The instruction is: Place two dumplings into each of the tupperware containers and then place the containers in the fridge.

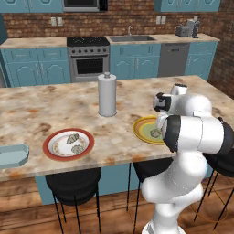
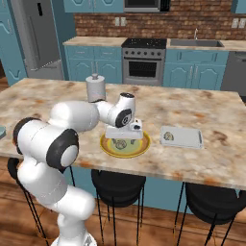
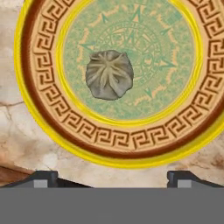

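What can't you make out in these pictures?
- Pale blue container, left base view: cut off by the left edge, inside unseen.
- Yellow plate, left base view: its right part hidden by the arm.
- Whitish container, right base view: the piece inside too small to identify.
- Fridge, right base view: top cut off.

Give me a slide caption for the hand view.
Open gripper poised above one dumpling on the yellow plate.

Yellow-rimmed plate [image 3: 43,131]: brown key-pattern band, green centre; grey-beige dumpling [image 3: 109,74]; red-rimmed plate [image 1: 50,140]; pale blue container [image 1: 13,155]
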### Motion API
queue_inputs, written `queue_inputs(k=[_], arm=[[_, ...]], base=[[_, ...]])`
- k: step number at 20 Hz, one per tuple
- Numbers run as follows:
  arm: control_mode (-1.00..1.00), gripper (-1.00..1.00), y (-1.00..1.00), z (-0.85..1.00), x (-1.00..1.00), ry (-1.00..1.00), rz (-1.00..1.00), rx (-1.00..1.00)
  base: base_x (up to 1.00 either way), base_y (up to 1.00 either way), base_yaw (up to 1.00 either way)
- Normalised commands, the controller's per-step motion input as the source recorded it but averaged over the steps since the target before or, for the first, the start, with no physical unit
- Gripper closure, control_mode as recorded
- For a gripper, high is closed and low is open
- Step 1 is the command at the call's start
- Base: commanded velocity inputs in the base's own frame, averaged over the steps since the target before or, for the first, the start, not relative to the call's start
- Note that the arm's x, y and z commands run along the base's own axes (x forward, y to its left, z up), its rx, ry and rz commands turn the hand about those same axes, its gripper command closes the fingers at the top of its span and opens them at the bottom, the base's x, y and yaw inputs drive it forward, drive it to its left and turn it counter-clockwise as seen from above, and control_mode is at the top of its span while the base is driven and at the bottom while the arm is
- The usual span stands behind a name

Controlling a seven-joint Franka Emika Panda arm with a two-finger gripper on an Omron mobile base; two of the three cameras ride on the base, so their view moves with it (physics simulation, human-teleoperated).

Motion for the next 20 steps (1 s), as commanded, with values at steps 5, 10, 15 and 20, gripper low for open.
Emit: queue_inputs(k=[5, 10, 15, 20], arm=[[-1.00, -1.00, 0.38, 0.26, 0.26, 0.00, -0.04, 0.00], [-1.00, -1.00, -0.01, 0.02, 0.33, 0.03, -0.11, 0.01], [-1.00, -1.00, 0.00, -0.14, 0.40, 0.06, -0.07, 0.00], [-1.00, -1.00, -0.04, -0.52, 0.15, 0.01, -0.02, 0.00]], base=[[0.00, 0.00, 0.00], [0.00, 0.00, 0.00], [0.00, 0.00, 0.00], [0.00, 0.00, 0.00]])
